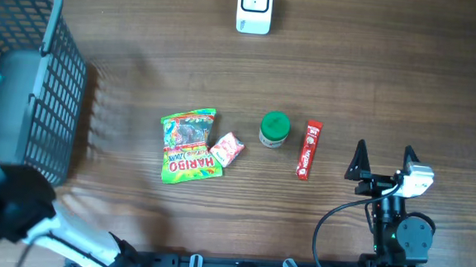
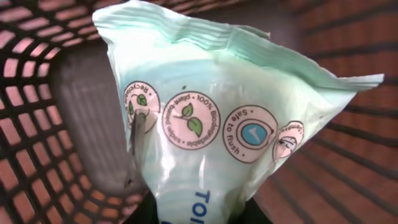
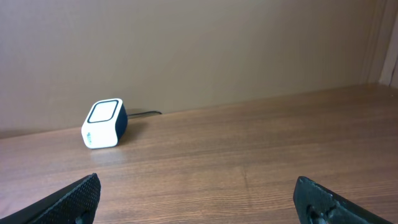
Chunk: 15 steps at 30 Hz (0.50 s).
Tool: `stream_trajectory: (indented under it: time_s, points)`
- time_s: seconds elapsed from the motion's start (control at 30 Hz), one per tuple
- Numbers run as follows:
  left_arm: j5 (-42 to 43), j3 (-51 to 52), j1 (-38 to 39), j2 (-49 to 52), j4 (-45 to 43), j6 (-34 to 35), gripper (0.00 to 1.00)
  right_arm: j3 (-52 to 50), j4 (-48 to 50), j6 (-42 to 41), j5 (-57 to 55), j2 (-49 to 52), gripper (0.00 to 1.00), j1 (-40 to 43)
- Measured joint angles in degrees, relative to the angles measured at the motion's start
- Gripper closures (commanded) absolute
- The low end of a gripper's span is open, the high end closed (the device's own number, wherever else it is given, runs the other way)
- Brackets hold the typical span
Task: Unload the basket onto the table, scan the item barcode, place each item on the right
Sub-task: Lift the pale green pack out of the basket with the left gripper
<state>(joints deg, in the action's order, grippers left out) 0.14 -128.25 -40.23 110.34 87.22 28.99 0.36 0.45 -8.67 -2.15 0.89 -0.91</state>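
On the left, inside the grey plastic basket, the left gripper is clamped on the bottom of a soft pale green packet. So the grab looks done. The packet is not out of the basket yet, and it has to go to the small white scanner box at the far middle. On the right, the right gripper sits near, fingers wide apart.

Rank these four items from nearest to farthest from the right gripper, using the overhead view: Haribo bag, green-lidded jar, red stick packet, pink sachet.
Starting from the right gripper and going left along the row:
1. Red stick packet, just to its left.
2. Green-lidded jar, next along.
3. Pink sachet, mid-table.
4. Haribo bag, at the row's left end.
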Motion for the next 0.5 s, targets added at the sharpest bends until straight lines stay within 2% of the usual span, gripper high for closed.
stream_trajectory:
  time_s: [0.27,0.4,0.5]
  points:
    - [5.38,-1.44,7.28,-18.03,-1.05,0.92,0.79,0.0,0.0,0.0,0.0,0.0,0.0,0.0]
    - [6.86,-1.68,17.14,-24.92,-0.5,1.29,0.77,0.0,0.0,0.0,0.0,0.0,0.0,0.0]
    - [7.63,-1.9,27.98,-27.28,1.86,1.33,0.76,0.0,0.0,0.0,0.0,0.0,0.0,0.0]
